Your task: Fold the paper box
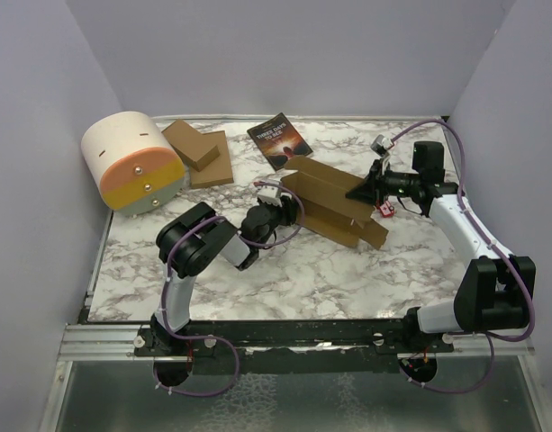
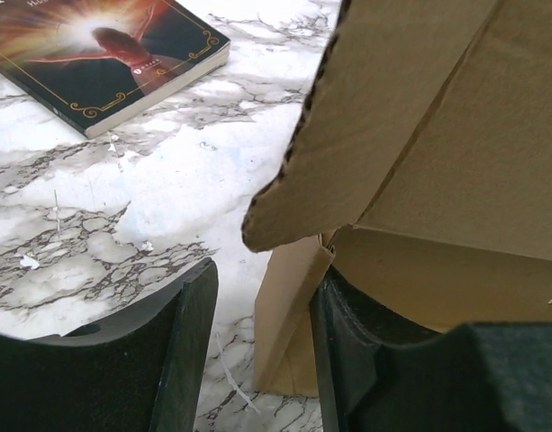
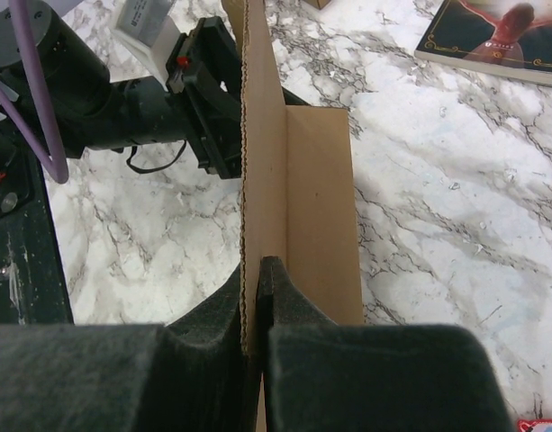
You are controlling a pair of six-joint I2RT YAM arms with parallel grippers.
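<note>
Marble table (image 1: 330,270), book (image 1: 278,139) near paper box (image 1: 325,184); right jaws clamp its wall, left jaws apparently parted.

left pincer (image 2: 262,283) ajar, right pincer (image 3: 262,270) tight together

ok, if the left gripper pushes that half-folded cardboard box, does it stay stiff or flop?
Panels probably stay stiff: one wall of the paper box stands upright, held by the right gripper at one edge. It likely hinges at its creases. Thin sheet, so probably light and apt to skid if released.
</note>
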